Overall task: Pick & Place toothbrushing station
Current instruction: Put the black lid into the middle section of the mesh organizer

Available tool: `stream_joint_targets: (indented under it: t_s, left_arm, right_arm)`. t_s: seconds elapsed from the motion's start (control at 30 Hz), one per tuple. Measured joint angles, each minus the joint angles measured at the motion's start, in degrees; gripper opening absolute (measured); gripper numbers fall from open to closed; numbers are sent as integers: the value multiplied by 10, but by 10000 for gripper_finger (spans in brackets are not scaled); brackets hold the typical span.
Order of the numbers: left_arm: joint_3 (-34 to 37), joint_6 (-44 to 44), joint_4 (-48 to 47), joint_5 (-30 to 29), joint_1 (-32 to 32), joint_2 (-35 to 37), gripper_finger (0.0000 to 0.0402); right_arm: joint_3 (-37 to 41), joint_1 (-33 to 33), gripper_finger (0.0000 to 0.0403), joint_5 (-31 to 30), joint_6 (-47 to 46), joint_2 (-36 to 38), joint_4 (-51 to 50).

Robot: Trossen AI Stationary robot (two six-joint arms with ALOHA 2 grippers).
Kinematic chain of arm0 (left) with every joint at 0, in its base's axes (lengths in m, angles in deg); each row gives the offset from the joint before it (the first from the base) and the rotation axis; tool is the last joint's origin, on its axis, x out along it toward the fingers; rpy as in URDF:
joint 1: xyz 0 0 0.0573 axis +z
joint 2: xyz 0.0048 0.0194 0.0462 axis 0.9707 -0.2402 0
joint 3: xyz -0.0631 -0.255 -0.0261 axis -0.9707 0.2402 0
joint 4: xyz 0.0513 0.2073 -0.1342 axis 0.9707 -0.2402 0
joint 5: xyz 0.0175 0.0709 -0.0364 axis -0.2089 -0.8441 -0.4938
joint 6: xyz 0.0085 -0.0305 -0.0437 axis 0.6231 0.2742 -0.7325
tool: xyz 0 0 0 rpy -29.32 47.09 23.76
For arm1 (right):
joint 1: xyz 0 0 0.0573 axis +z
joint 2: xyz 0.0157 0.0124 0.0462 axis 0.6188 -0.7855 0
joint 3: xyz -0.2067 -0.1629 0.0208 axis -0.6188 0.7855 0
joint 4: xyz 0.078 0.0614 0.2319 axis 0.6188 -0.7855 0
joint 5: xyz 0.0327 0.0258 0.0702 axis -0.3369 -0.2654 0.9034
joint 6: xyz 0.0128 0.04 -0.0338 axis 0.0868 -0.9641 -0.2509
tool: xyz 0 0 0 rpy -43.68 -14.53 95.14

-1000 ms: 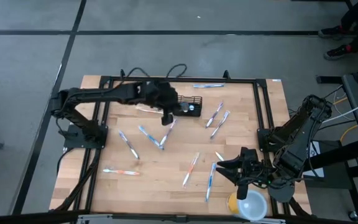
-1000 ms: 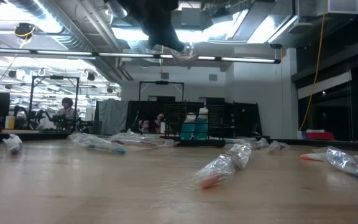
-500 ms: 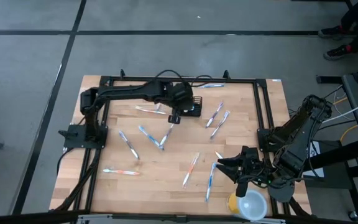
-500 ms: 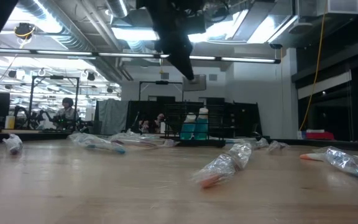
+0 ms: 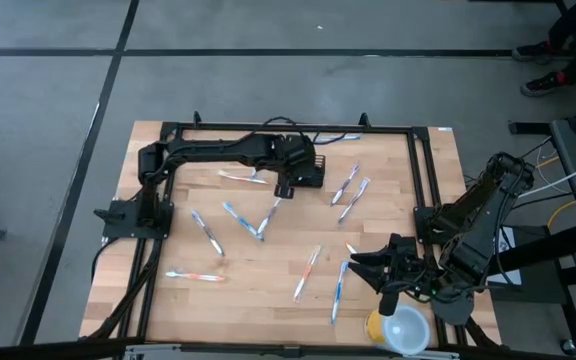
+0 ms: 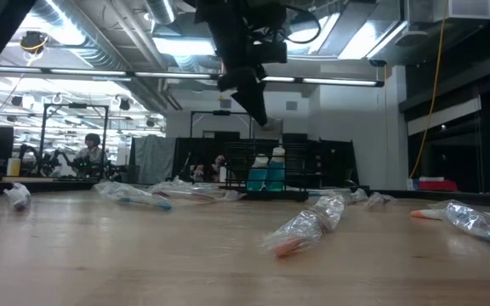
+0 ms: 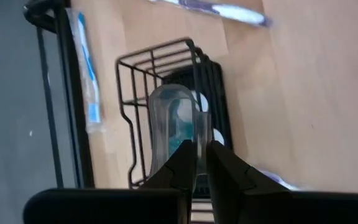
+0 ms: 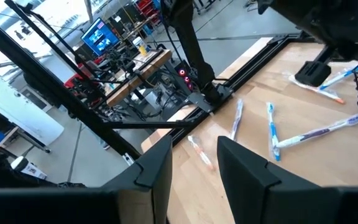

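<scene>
Left gripper clamps a small clear plastic item above my wire holder, with many loose brushes left on the table.

Overhead camera looks straight down; table-level camera faces the room; both share the black mesh holder.

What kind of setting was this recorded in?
Most likely a robotics lab or workshop: a wooden table inside a black metal frame, exposed ceiling ducts, and workbenches with glowing monitors behind.
</scene>
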State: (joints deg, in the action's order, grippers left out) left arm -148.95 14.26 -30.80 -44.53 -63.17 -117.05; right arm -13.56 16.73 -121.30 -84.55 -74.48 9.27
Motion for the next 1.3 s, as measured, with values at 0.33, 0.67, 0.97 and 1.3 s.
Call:
stream_joint_targets:
  t_s: [0.33, 0.67, 0.97, 1.3]
  left_arm:
    - [0, -28, 4, -1, 7, -8, 23]
    - [0, -46, -4, 2, 7, -8, 23]
    - [0, -61, -13, 16, 7, -18, 23]
    - [0, -72, -12, 40, 15, -18, 23]
  right_arm:
    - [0, 0, 130, -6, 6, 0, 1]
    - [0, 0, 130, -6, 9, 0, 4]
    - [0, 0, 130, -6, 9, 0, 7]
    - [0, 0, 130, -4, 9, 0, 8]
